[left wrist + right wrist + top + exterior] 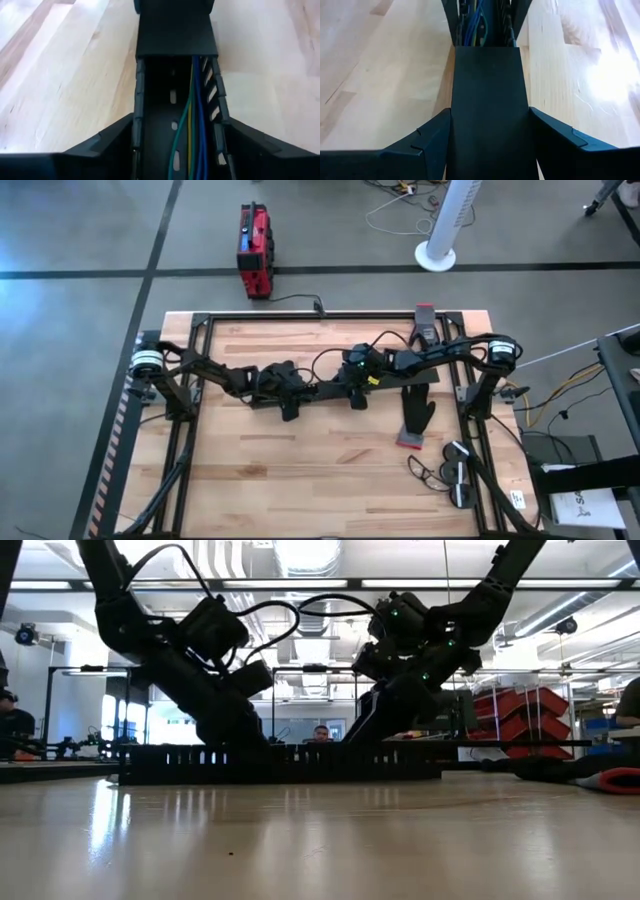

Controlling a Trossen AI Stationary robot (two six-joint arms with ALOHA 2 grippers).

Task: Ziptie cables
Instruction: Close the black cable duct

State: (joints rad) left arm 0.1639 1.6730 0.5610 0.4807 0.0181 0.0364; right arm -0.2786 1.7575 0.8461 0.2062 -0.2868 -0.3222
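A long black slotted cable duct (280,762) lies flat on the table's middle (322,392), running left to right. The cables (192,125), thin green, yellow and blue wires, lie lengthwise inside its open stretch and also show in the right wrist view (476,17). A flat black cover (487,100) closes the duct's right stretch. My left gripper (292,398) is shut on the open stretch (177,125). My right gripper (357,393) is shut on the covered stretch (490,120). My left gripper pinches the duct's two slotted side walls (136,125) between its fingers, on the open stretch left of the cover. It comes slanting down from the table's left, looking along the duct. The duct rests on the table with the wires inside. My right gripper pinches the covered stretch by its two sides (451,120), one finger on each. It comes slanting down from the table's right, looking along the duct. The duct's underside stays on the table.
A black object on a red base (415,420) lies on the near side of the duct's right stretch. A pair of glasses and a black object with round parts sit at the near right. A glove's red cuff (615,780) shows at the right edge. A black frame (190,380) borders the table.
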